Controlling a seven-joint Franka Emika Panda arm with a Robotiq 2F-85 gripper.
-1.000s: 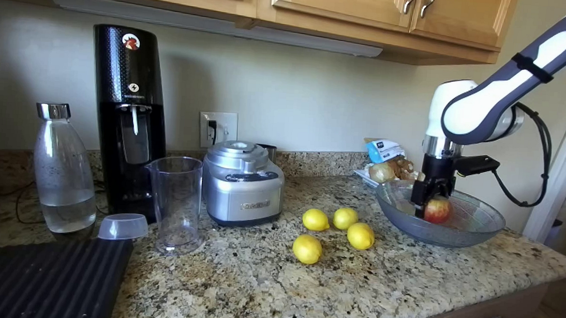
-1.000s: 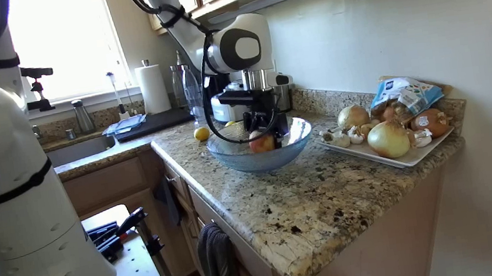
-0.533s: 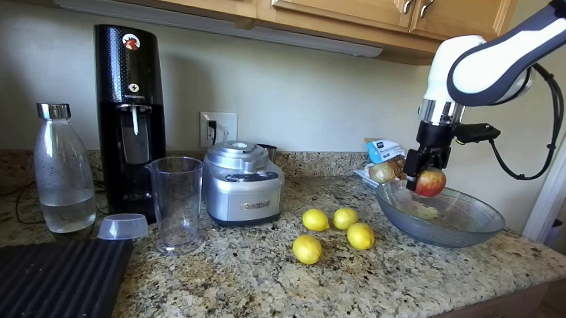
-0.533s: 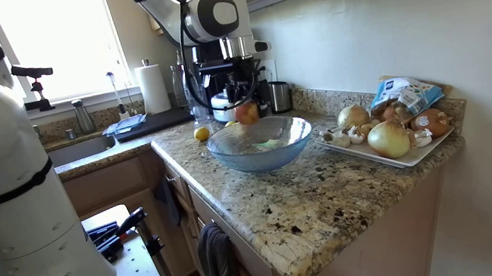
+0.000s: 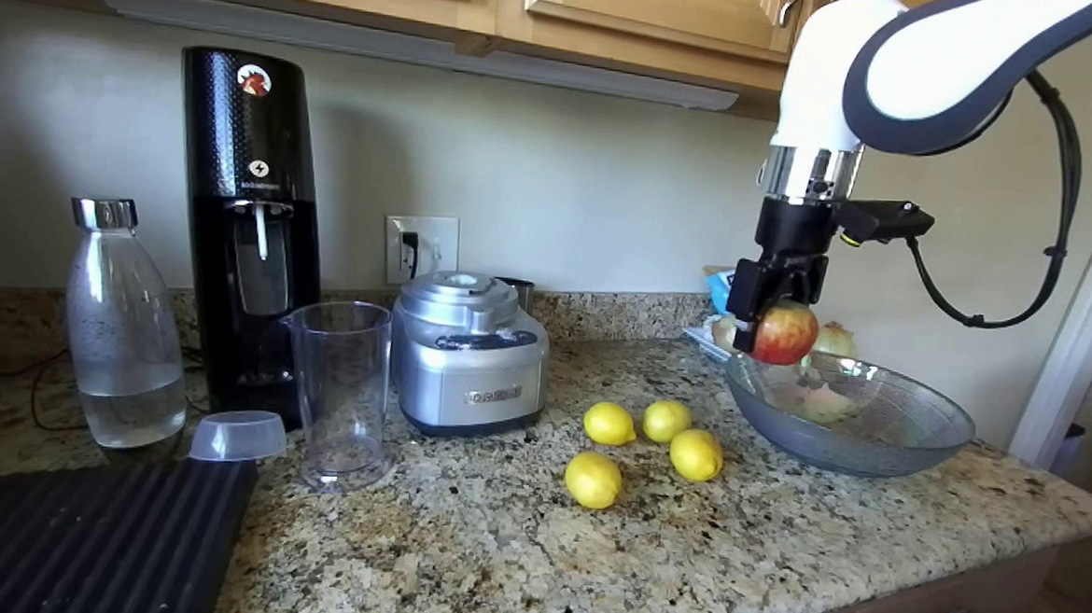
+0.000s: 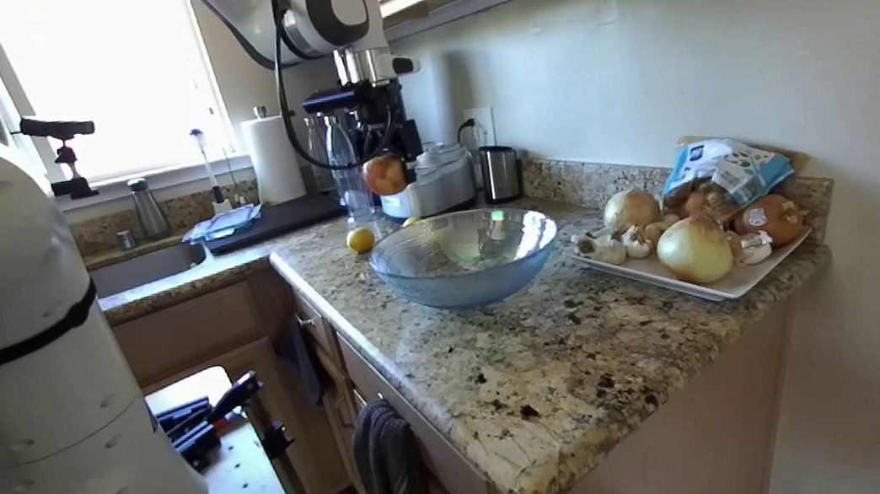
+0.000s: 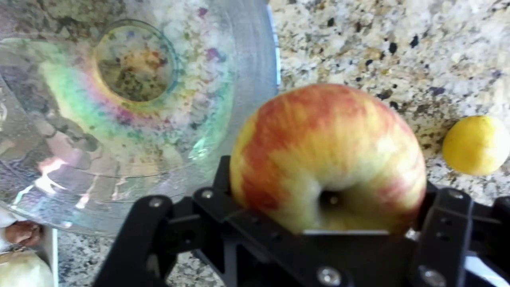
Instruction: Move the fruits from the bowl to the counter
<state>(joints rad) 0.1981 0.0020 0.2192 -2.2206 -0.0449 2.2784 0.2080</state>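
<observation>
- The gripper (image 7: 327,187) points down and grips one apple (image 7: 318,147), red and yellow, held up in the air.
- The arm (image 5: 942,70) slopes in from above, bends, and ends nearly vertical over the apple.
- In an exterior view one glass bowl (image 6: 466,284) stands on the desk (image 6: 524,372), below the apple and apart from it; in the wrist view the apple hides part of the bowl's rim.
- In an exterior view four lemons (image 5: 695,455) lie on the desk beside the bowl, near one another.
- Farther out stand one food processor (image 5: 472,373), one black soda machine (image 5: 254,132) and one clear beaker (image 5: 340,398).
- One plate (image 6: 738,282) bears at least three onions (image 6: 695,249).
</observation>
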